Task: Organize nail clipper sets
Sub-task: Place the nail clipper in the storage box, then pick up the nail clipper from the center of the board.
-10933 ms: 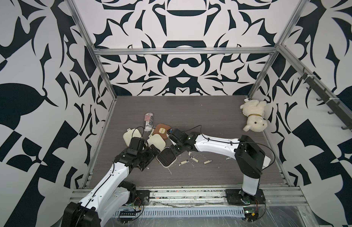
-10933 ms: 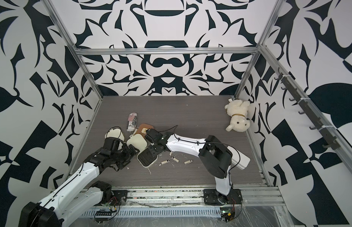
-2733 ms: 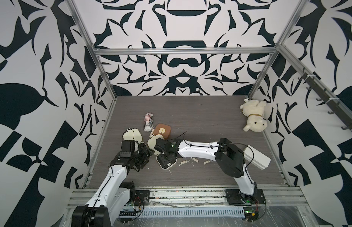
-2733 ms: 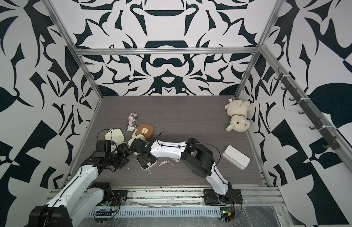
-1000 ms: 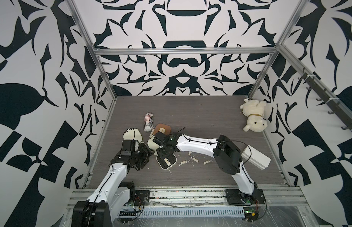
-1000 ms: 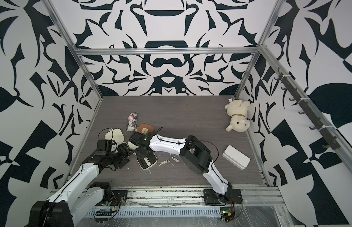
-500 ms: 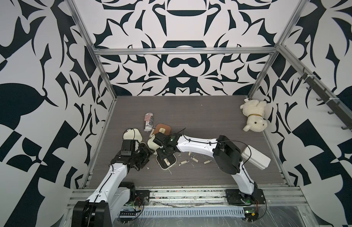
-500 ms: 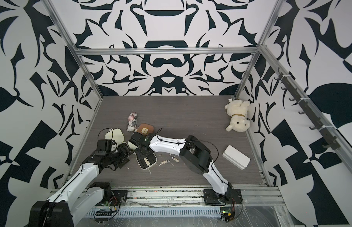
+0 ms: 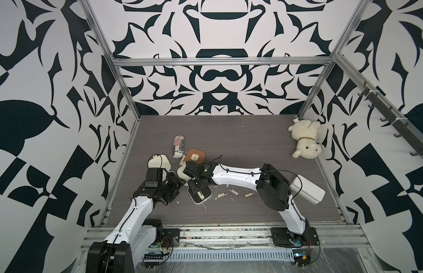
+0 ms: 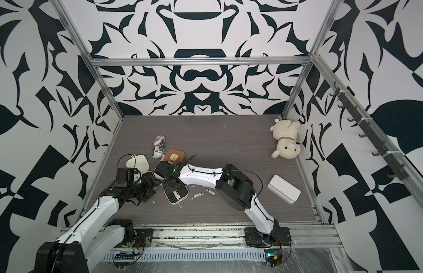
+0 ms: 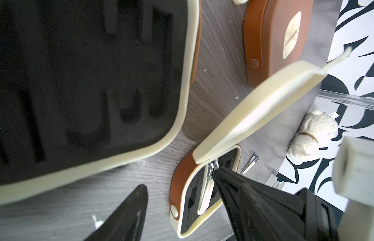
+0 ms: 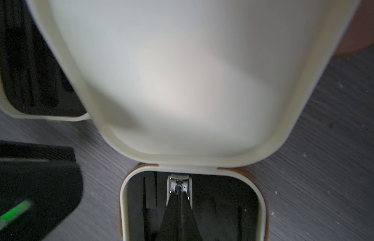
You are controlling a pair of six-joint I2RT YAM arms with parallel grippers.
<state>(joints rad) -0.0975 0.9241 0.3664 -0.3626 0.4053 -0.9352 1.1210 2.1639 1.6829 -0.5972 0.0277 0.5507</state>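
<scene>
The open cream case point(image 9: 206, 194) lies toward the front edge of the table point(image 9: 241, 132), left of its middle. Its black insert faces up and its lid point(image 12: 182, 73) stands raised from the hinge on the far side. A brown band with a snap wraps the base. One cream-handled nail clipper point(image 12: 179, 183) lies in a slot of the insert with its shiny metal head next to the hinge.

The right gripper point(image 12: 178, 193) reaches down into this case. Its jaws are pressed fully together and their tips rest on the clipper's head. I cannot tell whether they pinch the clipper or only touch it.

The left gripper point(image 9: 176, 183) sits low over the table, just left of the case. Its jaws are partly apart, and only bare wood grain shows beside the one finger point(image 11: 127, 210) that is clearly in view, so it appears to hold nothing.

A second cream case point(image 11: 177, 104) lies open just beside the left gripper, nearer the table's left edge, and the slots of its black insert are empty. A brown case point(image 9: 194, 157) is closed and sits just behind the raised lid, with a cream label reading MANICURE.

A few loose clippers point(image 9: 222, 195) lie on the table to the right of the open case, under the right arm. A crushed striped can point(image 9: 178, 146) lies just beside the brown case on its far left side. A white plush dog point(image 9: 305, 139) lies in the far right corner.
</scene>
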